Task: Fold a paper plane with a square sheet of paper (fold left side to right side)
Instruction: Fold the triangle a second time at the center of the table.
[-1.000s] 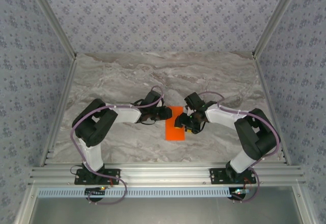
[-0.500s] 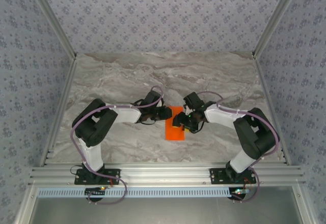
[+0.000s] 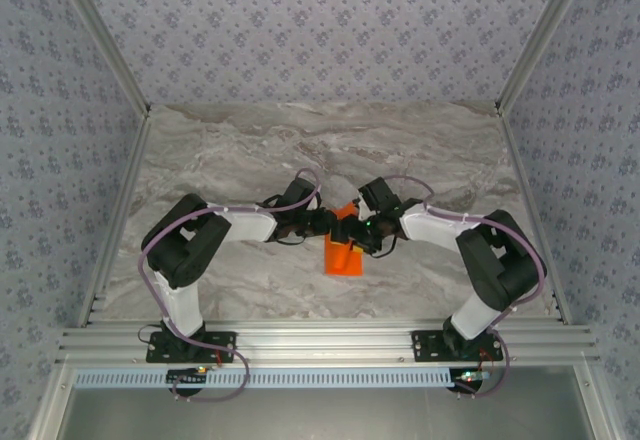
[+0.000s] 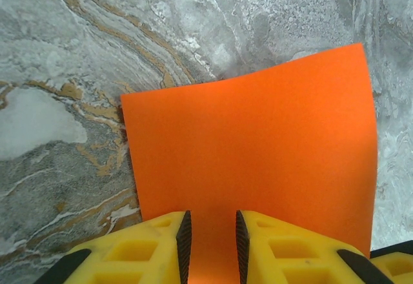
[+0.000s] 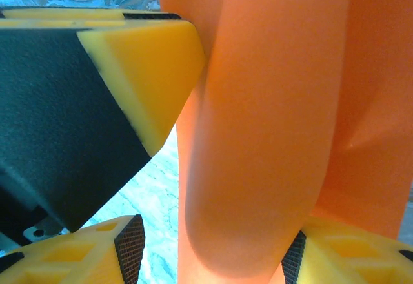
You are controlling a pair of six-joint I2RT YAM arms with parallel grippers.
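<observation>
The square sheet of paper (image 3: 343, 257) is bright orange and lies mid-table, its far end raised into a curl between the two grippers. My left gripper (image 3: 328, 223) sits low over the sheet (image 4: 258, 155). Its jaws (image 4: 211, 223) stand a narrow gap apart, with flat paper showing between and beyond them. My right gripper (image 3: 358, 232) faces it from the right. Its jaws (image 5: 214, 245) are wide, and a rounded bulge of the paper (image 5: 258, 135) rises between the pads, near the right pad and clear of the left one. A left gripper finger (image 5: 142, 58) shows close by.
The marble table (image 3: 250, 150) stretches free behind and to both sides of the paper. Metal frame posts run along the left and right edges, and an aluminium rail (image 3: 320, 340) with both arm bases crosses the near edge.
The right gripper has moved left toward the left gripper. The paper's far end, flat before, has risen into a curl between them. The left arm has stayed put.
</observation>
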